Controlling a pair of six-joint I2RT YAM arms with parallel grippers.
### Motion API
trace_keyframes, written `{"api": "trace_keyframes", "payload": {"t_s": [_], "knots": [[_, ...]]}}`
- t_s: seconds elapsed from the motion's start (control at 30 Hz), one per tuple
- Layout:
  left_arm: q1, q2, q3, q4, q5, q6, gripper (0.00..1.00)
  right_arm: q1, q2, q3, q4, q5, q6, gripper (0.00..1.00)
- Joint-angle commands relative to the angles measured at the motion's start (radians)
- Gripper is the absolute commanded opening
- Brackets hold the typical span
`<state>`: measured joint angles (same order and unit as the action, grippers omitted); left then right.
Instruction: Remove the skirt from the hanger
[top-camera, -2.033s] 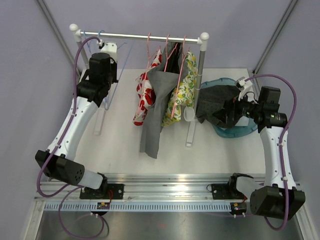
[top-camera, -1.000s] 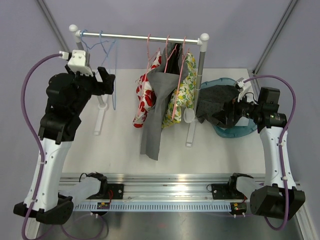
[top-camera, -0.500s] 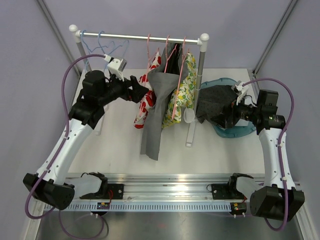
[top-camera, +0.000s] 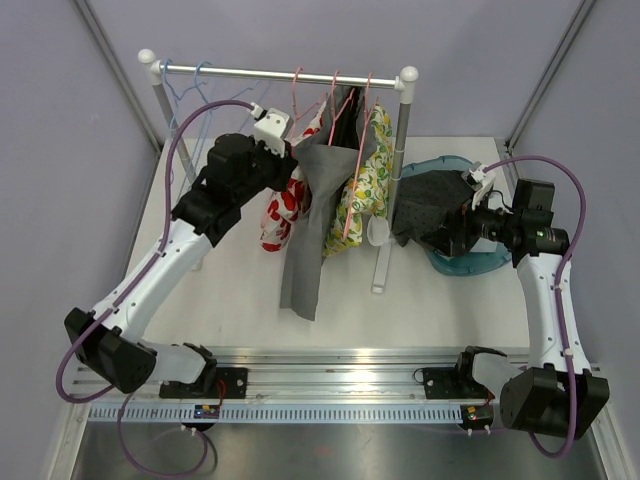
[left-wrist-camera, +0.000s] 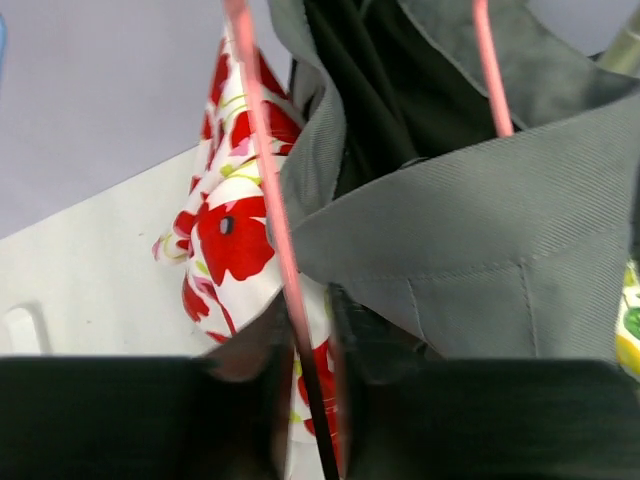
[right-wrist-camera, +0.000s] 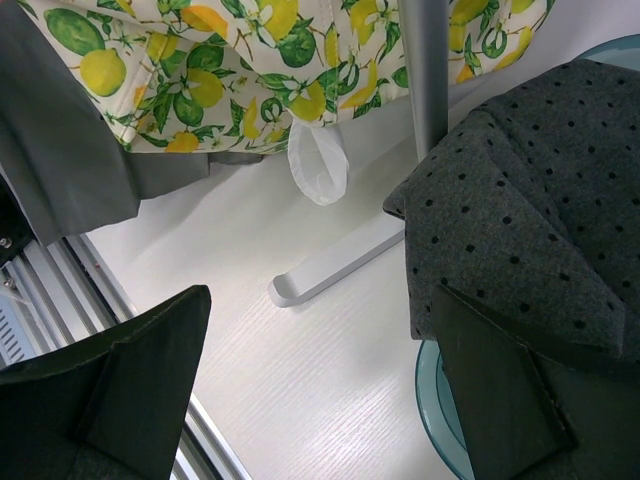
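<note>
A red-flowered skirt (top-camera: 280, 215) hangs on a pink hanger (left-wrist-camera: 258, 150) at the left of the clothes bunched on the rail (top-camera: 250, 71). A grey garment (top-camera: 305, 240) and a lemon-print garment (top-camera: 368, 180) hang to its right. My left gripper (top-camera: 290, 165) is pushed in at the red skirt's top. In the left wrist view the left gripper (left-wrist-camera: 305, 330) has narrow jaws with the pink hanger wire and red-flowered cloth (left-wrist-camera: 235, 235) between them. My right gripper (right-wrist-camera: 320, 330) is wide open over bare table, beside a dotted grey garment (right-wrist-camera: 530, 200).
The dotted garment (top-camera: 430, 205) lies in a blue basket (top-camera: 470, 265) at the right. The rack's post (right-wrist-camera: 425, 70) and white foot (right-wrist-camera: 335, 265) stand between the basket and the hanging clothes. Blue hangers (top-camera: 200, 85) hang at the rail's left end.
My left arm has swung right from the rail's left end to the red-flowered skirt, and its jaws have closed in around the pink hanger. The right arm has barely moved.
</note>
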<state>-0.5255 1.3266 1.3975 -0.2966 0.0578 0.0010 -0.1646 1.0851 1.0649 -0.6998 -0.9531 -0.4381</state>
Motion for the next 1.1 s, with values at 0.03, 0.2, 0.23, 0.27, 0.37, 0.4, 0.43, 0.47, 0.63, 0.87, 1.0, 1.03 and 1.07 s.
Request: {"api": "trace_keyframes", "payload": {"t_s": [0.03, 0.2, 0.23, 0.27, 0.37, 0.4, 0.43, 0.47, 0.63, 0.87, 1.0, 1.03, 1.07], "knots": [[-0.037, 0.013, 0.072, 0.065, -0.176, 0.119, 0.07, 0.002, 0.004, 0.000, 0.034, -0.010, -0.010, 1.00], [-0.048, -0.012, 0.093, 0.070, -0.233, 0.159, 0.00, 0.000, 0.006, 0.000, 0.033, -0.009, -0.008, 1.00], [-0.048, -0.020, 0.093, 0.089, -0.251, 0.162, 0.00, 0.000, 0.004, 0.000, 0.033, -0.009, -0.008, 0.99], [-0.048, -0.041, 0.092, 0.102, -0.263, 0.163, 0.00, 0.000, 0.006, 0.000, 0.033, -0.009, -0.011, 1.00], [-0.048, -0.066, 0.093, 0.137, -0.294, 0.166, 0.00, 0.000, 0.001, 0.003, 0.025, -0.019, -0.024, 0.99], [-0.048, -0.075, 0.103, 0.137, -0.300, 0.166, 0.00, 0.000, -0.005, 0.003, 0.020, -0.022, -0.027, 0.99], [-0.047, -0.078, 0.116, 0.133, -0.306, 0.165, 0.00, 0.000, -0.008, 0.003, 0.020, -0.030, -0.028, 0.99], [-0.047, -0.081, 0.124, 0.131, -0.311, 0.159, 0.00, 0.002, -0.014, 0.003, 0.019, -0.033, -0.036, 0.99], [-0.033, -0.118, 0.140, 0.096, -0.308, 0.117, 0.00, 0.000, -0.033, 0.012, 0.000, -0.036, -0.053, 0.99], [-0.018, -0.239, 0.065, -0.056, -0.283, 0.044, 0.00, 0.000, -0.068, 0.192, -0.237, 0.004, -0.247, 0.99], [-0.018, -0.366, -0.032, -0.125, -0.237, 0.005, 0.00, 0.013, -0.048, 0.355, -0.415, -0.063, -0.297, 0.99], [-0.018, -0.395, -0.047, -0.160, -0.210, -0.039, 0.00, 0.023, -0.036, 0.391, -0.444, -0.090, -0.306, 0.99], [-0.018, -0.420, -0.061, -0.176, -0.196, -0.054, 0.00, 0.042, -0.010, 0.452, -0.466, -0.114, -0.297, 1.00]]}}
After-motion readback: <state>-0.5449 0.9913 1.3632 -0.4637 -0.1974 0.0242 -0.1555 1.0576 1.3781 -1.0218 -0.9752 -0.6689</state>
